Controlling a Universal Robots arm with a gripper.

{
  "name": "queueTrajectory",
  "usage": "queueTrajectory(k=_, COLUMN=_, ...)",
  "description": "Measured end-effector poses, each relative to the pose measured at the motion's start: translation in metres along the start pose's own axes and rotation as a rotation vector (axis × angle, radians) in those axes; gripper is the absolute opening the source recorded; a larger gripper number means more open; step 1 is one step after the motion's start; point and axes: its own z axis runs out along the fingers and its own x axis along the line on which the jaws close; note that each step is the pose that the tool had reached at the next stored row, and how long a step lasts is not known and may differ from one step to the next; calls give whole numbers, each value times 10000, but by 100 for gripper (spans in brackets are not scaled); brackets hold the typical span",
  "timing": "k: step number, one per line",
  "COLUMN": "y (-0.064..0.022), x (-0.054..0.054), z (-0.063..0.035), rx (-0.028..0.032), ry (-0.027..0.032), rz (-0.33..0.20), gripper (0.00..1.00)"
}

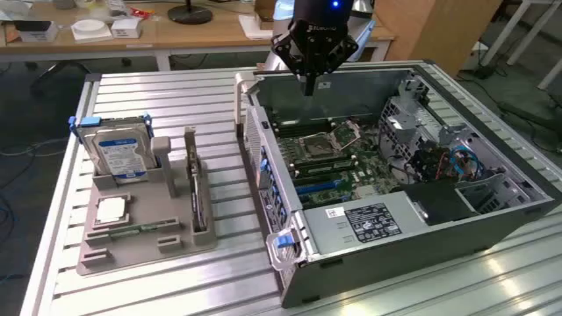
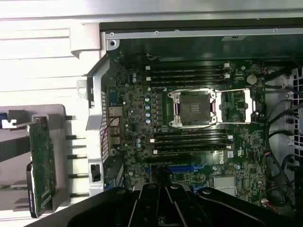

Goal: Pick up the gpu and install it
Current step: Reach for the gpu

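Note:
The gpu (image 1: 195, 191) is a thin dark card standing edge-on in the grey holder (image 1: 145, 240), on the exterior view's left of the open computer case (image 1: 422, 224). The wrist view catches its side face, the gpu (image 2: 41, 161) showing a green board there. My gripper (image 1: 308, 87) hangs above the far end of the case, well away from the card, fingers shut with nothing between them. Its dark body (image 2: 161, 208) sits over the motherboard (image 2: 189, 109), near the blue expansion slots (image 2: 189, 168).
A hard drive with a blue-white label (image 1: 118, 155) stands upright at the holder's far end. A small square chip (image 1: 110, 209) and a green memory stick (image 1: 141, 230) lie in the holder. The case's side wall (image 1: 263, 171) rises between holder and motherboard. A cluttered desk (image 1: 176, 33) stands behind.

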Motion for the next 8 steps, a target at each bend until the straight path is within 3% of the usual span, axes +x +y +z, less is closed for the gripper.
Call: queueTrajectory(k=8, y=-2, x=20, z=-1, rx=0, ry=0, rz=-1, gripper=10)
